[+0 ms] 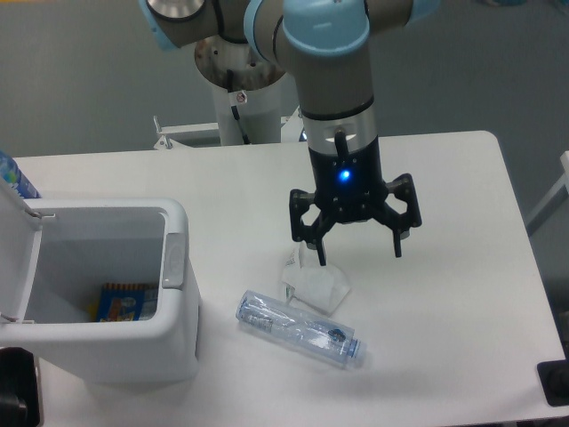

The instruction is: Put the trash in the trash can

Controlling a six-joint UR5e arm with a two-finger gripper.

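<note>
We see the claw [358, 253] spread wide, fingers pointing down, gripping nothing. Its left-hand fingertip in view lines up with the top edge of the crumpled tissue [315, 286] on the bench [453, 294], but hangs well above it, not touching. The crushed bottle [300, 327] lies below the claw, just beyond the tissue, and the trash can [133, 320] stands well off to the claw's side, lid up.

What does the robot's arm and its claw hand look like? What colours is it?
The arm is a fat grey tube with light blue caps at its round joints. Near the bottom is a shiny silver ring. The gripper is black, with two bent, spidery fingers and a small glowing blue light on its body. A thin black cable runs down the wrist.
</note>
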